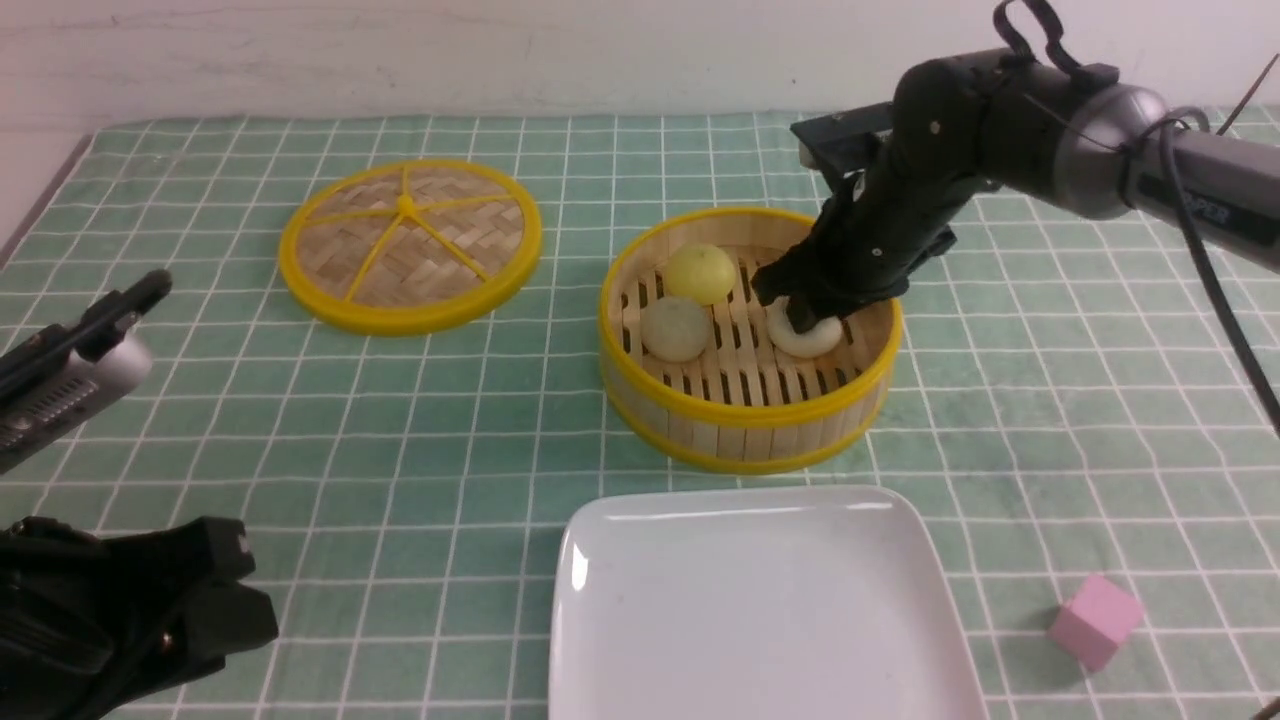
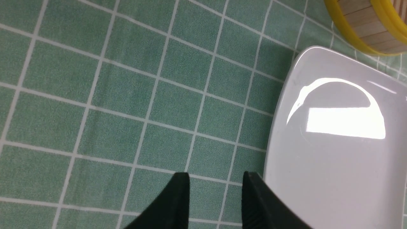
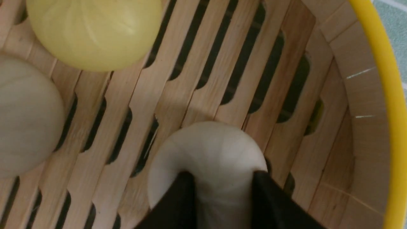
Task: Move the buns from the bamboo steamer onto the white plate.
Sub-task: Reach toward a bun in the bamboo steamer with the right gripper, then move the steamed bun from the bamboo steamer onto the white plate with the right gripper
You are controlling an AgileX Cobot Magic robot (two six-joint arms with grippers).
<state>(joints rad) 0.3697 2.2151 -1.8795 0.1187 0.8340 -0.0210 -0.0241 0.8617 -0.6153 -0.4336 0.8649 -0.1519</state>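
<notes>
Bamboo steamer, right end effector pinching pale bun, yellow bun near, left end effector spread, empty

Plate near edge was cut off at front view btm; R gripper hid beige bun top; L gripper fingers were cropped.

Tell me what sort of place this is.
Probably a robotics lab bench, not a real kitchen: the right gripper pinches a pale bun in a bamboo steamer on a green checked tablecloth, a bare wall stands behind, and a stray pink cube lies beside the white plate.
</notes>
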